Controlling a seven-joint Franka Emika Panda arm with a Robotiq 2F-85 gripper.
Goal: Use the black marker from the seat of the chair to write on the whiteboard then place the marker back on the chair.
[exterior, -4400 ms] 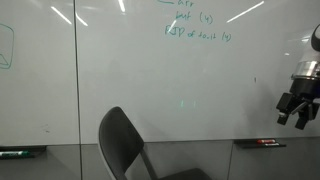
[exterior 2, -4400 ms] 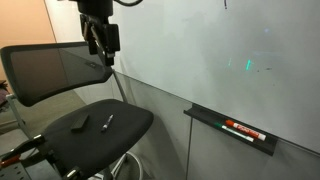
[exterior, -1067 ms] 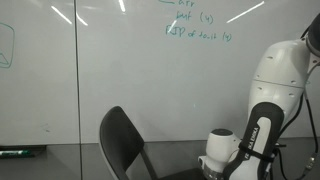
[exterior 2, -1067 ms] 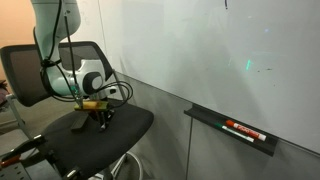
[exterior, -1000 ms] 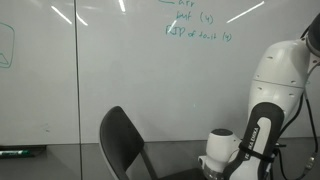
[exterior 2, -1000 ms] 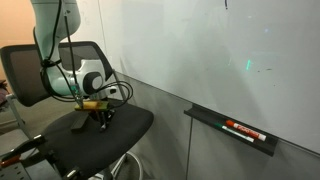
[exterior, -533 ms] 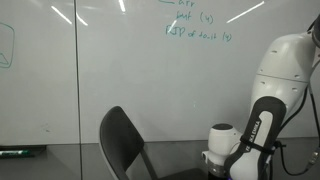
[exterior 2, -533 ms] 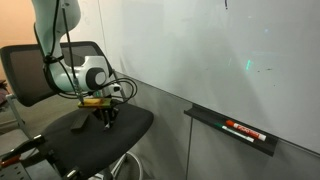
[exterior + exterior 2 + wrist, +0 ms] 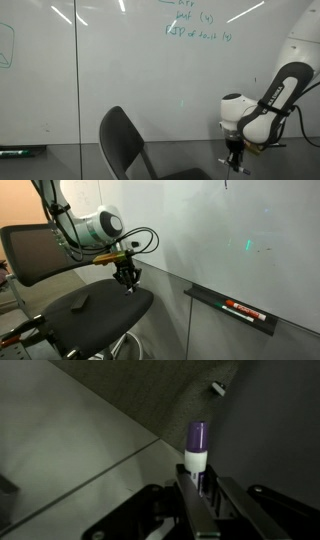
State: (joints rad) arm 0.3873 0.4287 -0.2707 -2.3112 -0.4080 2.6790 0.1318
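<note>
Black marker (image 9: 197, 445) sits pinched between the two fingers (image 9: 188, 505) of the gripper (image 9: 127, 281), which are pressed in on its barrel. Its capped end pokes out past the fingertips, and in the wrist view that end looks purplish. In both exterior views the gripper hangs above the seat of the chair (image 9: 40, 250), tip down, with the marker clear of the cushion and close to the whiteboard (image 9: 230, 240). A small dark object (image 9: 82, 301) lies on the seat, well apart from the gripper.

Judging from this, the pick-up is done and the step in hand is carrying the marker to the board to write.

The next move calls for turning the wrist so the writing end faces the board, then bringing it in gently to a bare patch, away from the green handwriting (image 9: 195, 25) higher up. Whether the cap is on cannot be told for sure; if it is, no line will show. The grip must stay firm enough that the marker does not slide back when pressed against the board.
</note>
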